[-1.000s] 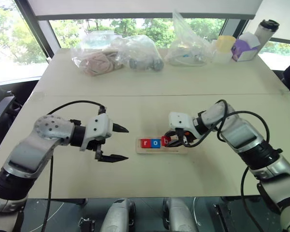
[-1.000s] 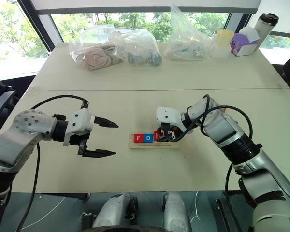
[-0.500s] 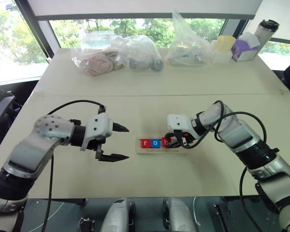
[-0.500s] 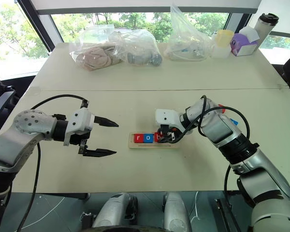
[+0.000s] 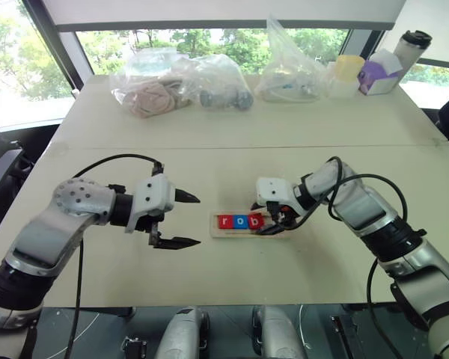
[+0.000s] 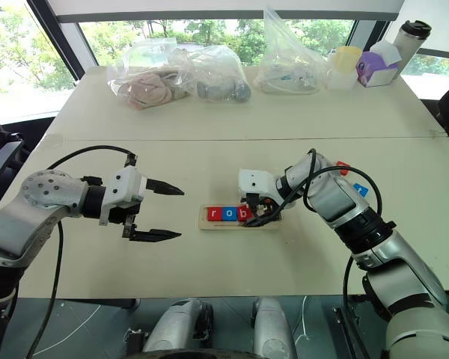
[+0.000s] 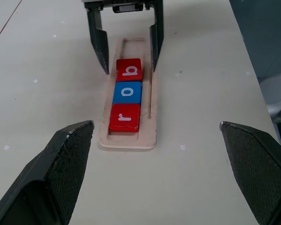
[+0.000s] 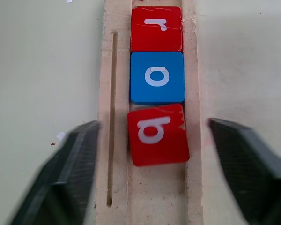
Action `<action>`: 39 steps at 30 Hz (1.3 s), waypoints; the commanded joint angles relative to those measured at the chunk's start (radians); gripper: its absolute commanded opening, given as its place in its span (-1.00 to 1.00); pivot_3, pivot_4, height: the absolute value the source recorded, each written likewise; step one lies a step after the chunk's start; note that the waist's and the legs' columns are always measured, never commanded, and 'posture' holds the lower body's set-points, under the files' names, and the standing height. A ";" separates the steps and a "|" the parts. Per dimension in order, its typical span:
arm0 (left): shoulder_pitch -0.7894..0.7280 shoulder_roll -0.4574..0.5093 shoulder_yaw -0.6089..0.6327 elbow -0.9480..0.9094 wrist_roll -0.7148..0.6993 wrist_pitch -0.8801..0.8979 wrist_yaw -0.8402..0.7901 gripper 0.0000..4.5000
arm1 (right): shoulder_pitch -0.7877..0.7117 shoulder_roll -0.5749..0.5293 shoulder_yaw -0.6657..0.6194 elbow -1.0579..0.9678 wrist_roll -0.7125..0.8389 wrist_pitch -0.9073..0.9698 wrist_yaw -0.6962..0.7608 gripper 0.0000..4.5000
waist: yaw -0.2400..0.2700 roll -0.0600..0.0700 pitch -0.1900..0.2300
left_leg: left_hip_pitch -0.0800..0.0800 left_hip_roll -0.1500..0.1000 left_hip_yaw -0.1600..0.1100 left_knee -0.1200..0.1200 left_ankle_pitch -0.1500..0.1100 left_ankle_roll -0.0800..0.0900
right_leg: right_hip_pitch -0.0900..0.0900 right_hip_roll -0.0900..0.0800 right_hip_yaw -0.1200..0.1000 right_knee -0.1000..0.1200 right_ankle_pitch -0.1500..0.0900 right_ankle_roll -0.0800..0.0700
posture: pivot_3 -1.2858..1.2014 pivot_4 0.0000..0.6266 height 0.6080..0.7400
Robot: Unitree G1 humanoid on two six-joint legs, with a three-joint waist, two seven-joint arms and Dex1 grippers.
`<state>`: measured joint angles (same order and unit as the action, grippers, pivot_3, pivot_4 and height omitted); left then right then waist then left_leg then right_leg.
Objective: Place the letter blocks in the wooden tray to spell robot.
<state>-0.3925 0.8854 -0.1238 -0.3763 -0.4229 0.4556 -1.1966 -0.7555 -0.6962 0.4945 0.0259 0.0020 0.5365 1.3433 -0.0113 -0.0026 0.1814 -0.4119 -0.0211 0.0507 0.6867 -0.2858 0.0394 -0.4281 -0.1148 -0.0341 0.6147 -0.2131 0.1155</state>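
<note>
From my head, the wooden tray (image 5: 251, 224) holds three blocks; my left pincer (image 5: 181, 220) hangs released.

Left wrist: r (image 7: 124, 117), o (image 7: 127, 92), b (image 7: 129, 70) sit in line.

Right wrist: my right pincer (image 8: 154, 154), released, straddles the slightly crooked b. Two letters remain.

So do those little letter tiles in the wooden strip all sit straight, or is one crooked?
One is crooked. In the long pale-wood tray, the red square r block and the blue square o block sit square in line. The red square b block is slightly twisted, between the open fingers of the right gripper.
</note>
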 commanded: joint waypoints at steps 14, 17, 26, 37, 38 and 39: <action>-0.009 -0.004 0.013 -0.026 -0.006 0.001 0.007 1.00 | -0.094 -0.037 -0.164 0.072 -0.001 -0.063 -0.107 0.97 | 0.001 0.000 0.000 | 0.000 0.000 0.000 0.000 0.000 0.000 | 0.000 0.000 0.000 0.000 0.000 0.000 | 0.03 -0.52 1.00; -0.010 -0.011 0.012 -0.022 -0.006 -0.001 0.010 1.00 | -0.095 -0.040 -0.245 0.104 -0.009 -0.055 -0.226 0.97 | 0.000 0.000 0.000 | 0.000 0.000 0.000 0.000 0.000 0.000 | 0.000 0.000 0.000 0.000 0.000 0.000 | 0.03 -0.52 1.00; -0.043 -0.069 0.010 -0.007 -0.036 0.016 0.007 1.00 | 0.006 0.021 -0.542 0.101 -0.072 0.298 -0.736 0.97 | 0.003 0.000 0.000 | 0.000 0.000 0.000 0.000 0.000 -0.001 | 0.001 -0.001 0.000 0.000 0.000 0.000 | 0.03 -0.52 1.00; -0.075 -0.088 -0.025 0.027 -0.004 -0.008 -0.022 1.00 | 0.008 0.343 -0.928 0.139 -0.046 0.578 -1.287 0.97 | -0.004 0.001 0.000 | 0.002 0.001 0.000 -0.002 0.002 -0.002 | 0.000 0.001 0.001 0.002 0.000 0.000 | 0.03 -0.52 1.00; -0.075 -0.088 -0.023 0.027 -0.003 -0.006 -0.022 1.00 | 0.010 0.354 -0.935 0.139 -0.048 0.575 -1.311 0.97 | -0.004 0.001 0.000 | 0.002 0.001 0.000 -0.002 0.002 -0.002 | 0.000 0.001 0.001 0.002 0.000 0.000 | 0.03 -0.52 1.00; -0.075 -0.087 -0.022 0.025 -0.003 -0.004 -0.022 1.00 | 0.009 0.362 -0.942 0.142 -0.044 0.575 -1.326 0.97 | -0.005 0.001 0.000 | 0.002 0.000 0.000 -0.002 0.002 -0.002 | 0.000 0.001 0.001 0.002 0.000 0.000 | 0.03 -0.52 1.00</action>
<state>-0.4477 0.7958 -0.1551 -0.3349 -0.4233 0.4637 -1.2175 -0.7205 -0.3297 -0.4170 0.1859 -0.0483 1.1188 0.0541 -0.0161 -0.0016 0.1811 -0.4101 -0.0207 0.0509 0.6845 -0.2842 0.0370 -0.4277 -0.1139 -0.0331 0.6161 -0.2130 0.1153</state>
